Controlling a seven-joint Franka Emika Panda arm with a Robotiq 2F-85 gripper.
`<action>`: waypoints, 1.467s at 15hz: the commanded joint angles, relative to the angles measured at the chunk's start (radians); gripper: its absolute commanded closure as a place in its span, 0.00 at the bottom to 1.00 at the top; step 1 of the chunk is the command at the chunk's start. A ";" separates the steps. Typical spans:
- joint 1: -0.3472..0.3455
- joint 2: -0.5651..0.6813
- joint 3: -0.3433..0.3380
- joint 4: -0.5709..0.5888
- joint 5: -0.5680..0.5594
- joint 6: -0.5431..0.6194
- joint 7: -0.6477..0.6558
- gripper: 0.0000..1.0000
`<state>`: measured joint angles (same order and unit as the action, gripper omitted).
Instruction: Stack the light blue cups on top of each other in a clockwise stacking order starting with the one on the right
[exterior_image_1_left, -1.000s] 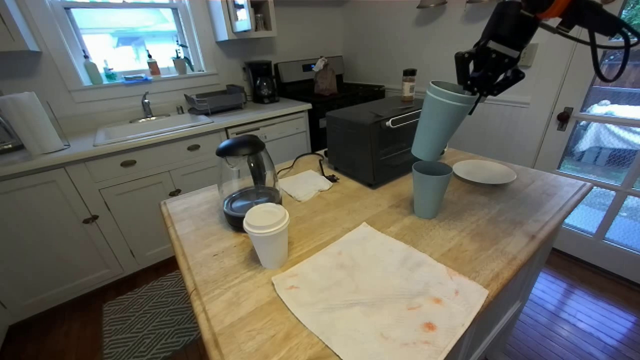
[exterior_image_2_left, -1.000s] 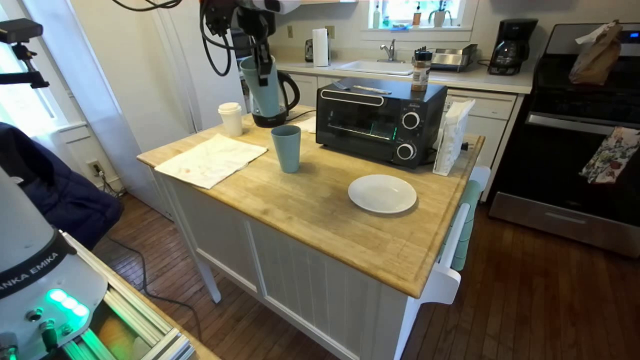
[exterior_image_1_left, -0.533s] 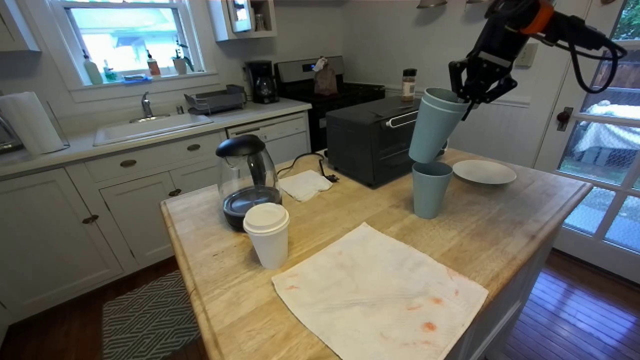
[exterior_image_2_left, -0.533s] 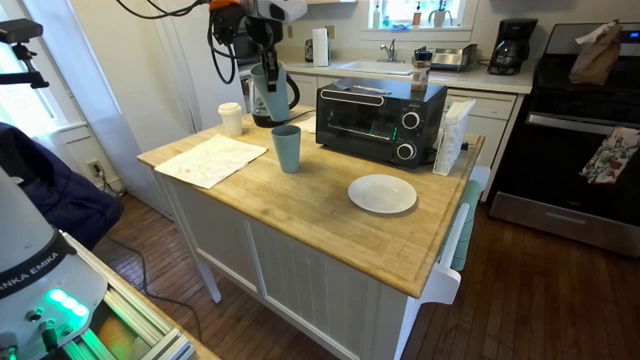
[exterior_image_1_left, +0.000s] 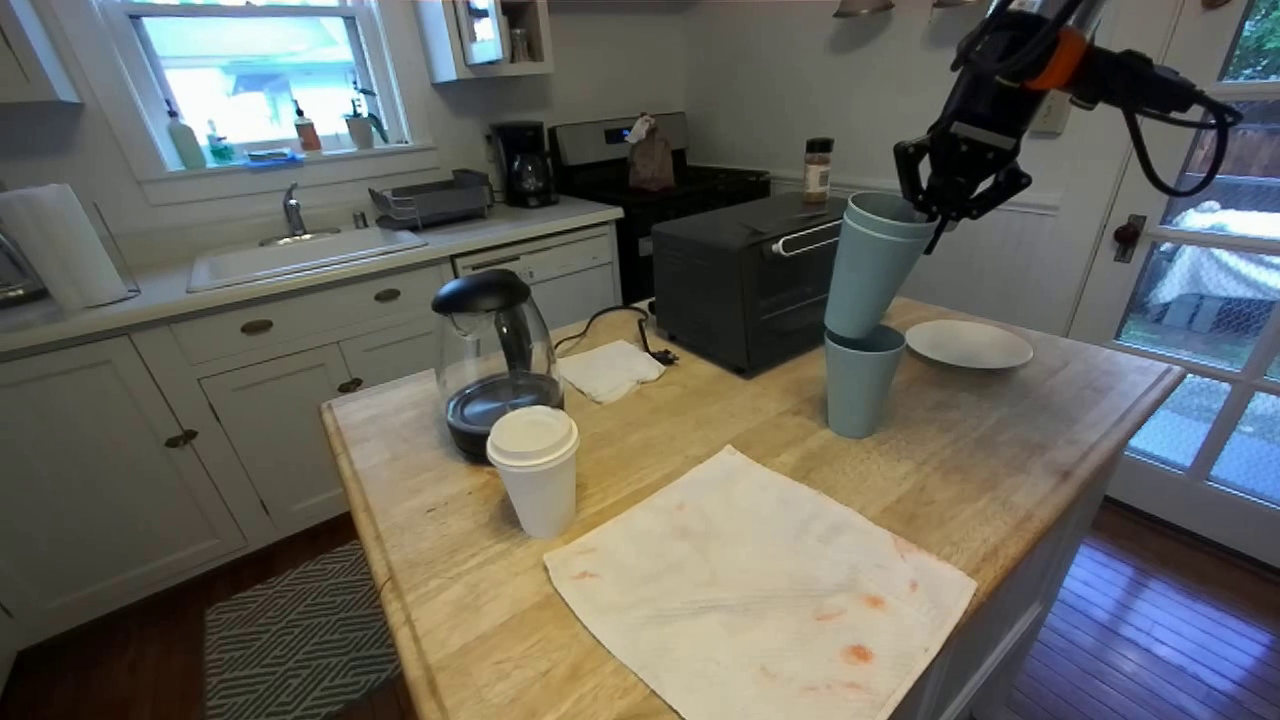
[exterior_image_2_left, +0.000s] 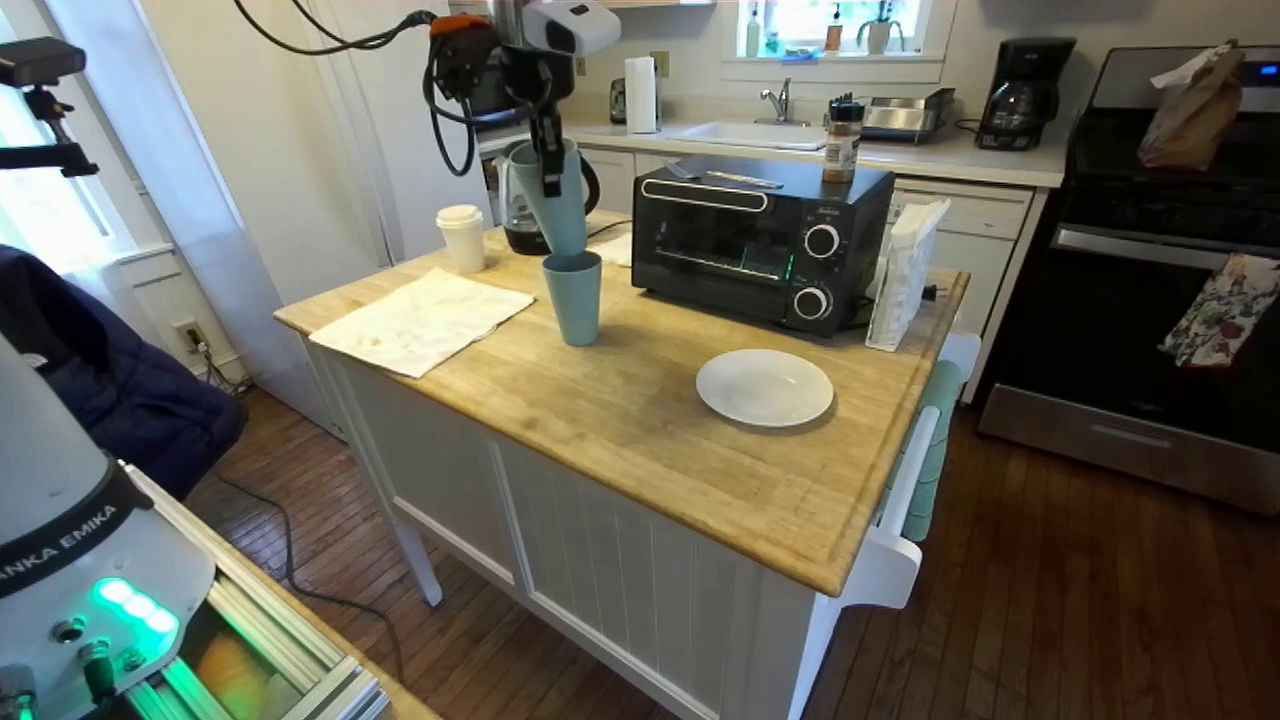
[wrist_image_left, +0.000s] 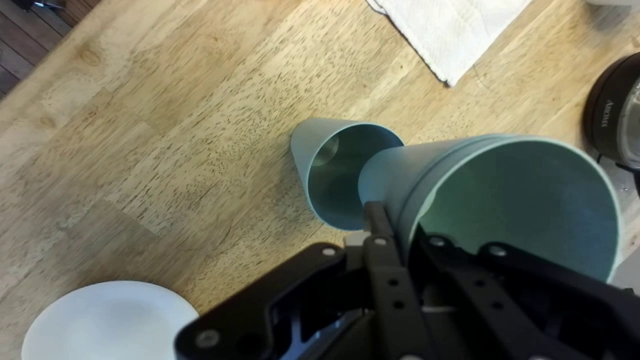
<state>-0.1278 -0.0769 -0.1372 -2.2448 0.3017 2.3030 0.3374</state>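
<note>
My gripper (exterior_image_1_left: 936, 226) is shut on the wall of two nested light blue cups (exterior_image_1_left: 868, 285), one finger inside the rim and one outside. The held pair is tilted and also shows in an exterior view (exterior_image_2_left: 560, 215) and in the wrist view (wrist_image_left: 520, 205). A third light blue cup (exterior_image_1_left: 862, 392) stands upright on the wooden table, directly below; it also shows in an exterior view (exterior_image_2_left: 574, 308) and in the wrist view (wrist_image_left: 306, 150). The held pair's base overlaps this cup's open rim in all views. I cannot tell whether they touch.
A black toaster oven (exterior_image_2_left: 730, 250) stands close behind the standing cup. A white plate (exterior_image_2_left: 764, 388), a white cloth (exterior_image_1_left: 760, 590), a lidded white cup (exterior_image_1_left: 536, 480) and a glass kettle (exterior_image_1_left: 500, 370) are also on the table (exterior_image_2_left: 640, 400).
My gripper has moved down with the nested pair, and in an exterior view also to the right. The pair's base has come down to the standing cup's rim. The standing cup has not moved.
</note>
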 joint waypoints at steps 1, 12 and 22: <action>-0.008 0.020 0.005 0.026 -0.049 -0.004 0.056 0.98; -0.002 0.108 0.003 0.053 -0.101 -0.020 0.110 0.98; 0.002 0.129 -0.002 0.079 -0.094 -0.020 0.131 0.23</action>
<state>-0.1265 0.0550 -0.1369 -2.1881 0.2226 2.3015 0.4460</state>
